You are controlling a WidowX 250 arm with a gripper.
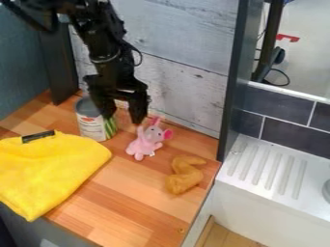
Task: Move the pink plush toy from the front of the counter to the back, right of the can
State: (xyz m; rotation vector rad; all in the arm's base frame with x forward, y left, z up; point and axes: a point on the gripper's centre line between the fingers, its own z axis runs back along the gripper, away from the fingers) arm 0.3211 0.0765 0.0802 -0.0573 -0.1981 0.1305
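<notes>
Camera view, nearest me first: I have a yellow cloth (55, 169) draped over the front edge of the wooden counter (132, 207) at its left, and a curved tan toy (184, 178) lying close to the right edge. Farther back, a pink plush toy (148, 141) with large ears sits on the wood, around midway between the tan toy and a tin can (91, 120), which stands upright toward the back left. Above these hangs my gripper (120, 114), fingers apart, one overlapping the can in my line of sight; I can't tell whether they touch. I see nothing clamped, so I judge no grasp made: any lifting, carrying and letting go is left to do.
</notes>
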